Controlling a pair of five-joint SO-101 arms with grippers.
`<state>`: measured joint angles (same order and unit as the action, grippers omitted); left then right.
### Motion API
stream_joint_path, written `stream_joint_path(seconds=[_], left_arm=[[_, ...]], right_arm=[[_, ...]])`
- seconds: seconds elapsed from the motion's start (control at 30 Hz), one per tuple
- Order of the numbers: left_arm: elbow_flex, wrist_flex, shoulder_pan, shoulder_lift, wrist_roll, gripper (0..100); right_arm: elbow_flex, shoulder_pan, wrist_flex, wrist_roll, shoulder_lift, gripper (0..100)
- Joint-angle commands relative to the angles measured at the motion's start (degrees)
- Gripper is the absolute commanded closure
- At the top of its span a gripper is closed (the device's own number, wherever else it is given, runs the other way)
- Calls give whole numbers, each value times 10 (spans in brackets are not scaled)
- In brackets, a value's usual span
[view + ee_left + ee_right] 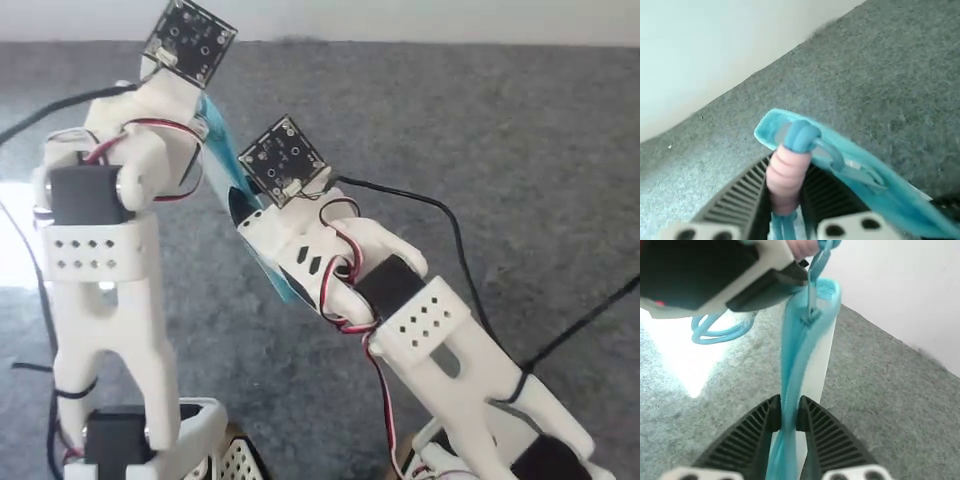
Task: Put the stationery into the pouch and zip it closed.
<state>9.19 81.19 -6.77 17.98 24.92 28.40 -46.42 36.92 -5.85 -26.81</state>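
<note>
Left gripper point(787, 172), right gripper point(788, 407) (both closed)

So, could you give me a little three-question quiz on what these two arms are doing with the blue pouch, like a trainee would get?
1. Multiple choice: what does the left gripper hold?
A) a pen
B) the pink zip pull
C) nothing
2. True or false: the pouch lies flat on the grey table.
3. Short answer: which gripper is pinching the pouch along its zip edge, away from the pull?

Key
1. B.
2. False: it hangs in the air, held between the two grippers.
3. The right gripper.
</note>
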Motion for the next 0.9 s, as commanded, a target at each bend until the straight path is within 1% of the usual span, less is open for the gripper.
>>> stream_joint_path(seconds=[0.0, 0.1, 0.47, 0.73, 0.87], left_arm=[[36, -28, -13, 13, -11, 989], [36, -28, -17, 16, -11, 989], [29, -46, -96, 13, -7, 989], [-57, -112, -135, 14, -6, 988], [-66, -131, -150, 14, -6, 988]], right_arm=[[20, -7, 0, -8, 60, 992], [16, -7, -7, -7, 77, 992], [17, -7, -4, -7, 78, 992], [17, -7, -2, -6, 82, 992], [19, -7, -2, -6, 83, 992]])
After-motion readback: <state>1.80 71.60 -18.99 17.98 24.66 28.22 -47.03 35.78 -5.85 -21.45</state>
